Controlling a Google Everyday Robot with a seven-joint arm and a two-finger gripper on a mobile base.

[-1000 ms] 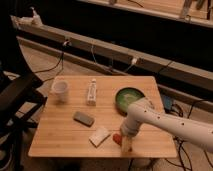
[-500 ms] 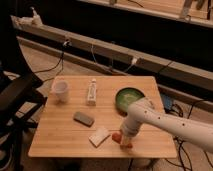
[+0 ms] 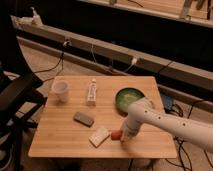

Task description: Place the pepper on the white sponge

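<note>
A: Pepper (image 3: 116, 134) is held a little above the front of the wooden surface (image 3: 60, 142), just right of the white sponge (image 3: 99, 136). Touching or a hair apart, I cannot tell.

B: Gripper position?

A: Gripper (image 3: 123, 137) is a little above the surface on the pepper's right side, at the end of the white arm (image 3: 165, 122) reaching in from the right. The jaws are clamped on the pepper.

B: Step in hand?

A: Judged as the transfer step: pepper is beside the sponge, not yet on it.

B: Next move?

A: Probably a short carry leftward and slightly up, so the pepper clears the sponge's edge, then a release over the sponge's middle. The sponge is small and lies at an angle, so the drop point needs care; a smooth pepper could roll off.

B: Other items?

A: Dark grey block (image 3: 83, 118), white cup (image 3: 60, 90), tube (image 3: 91, 92) and green bowl (image 3: 130, 98) lie further back, out of the path.
</note>
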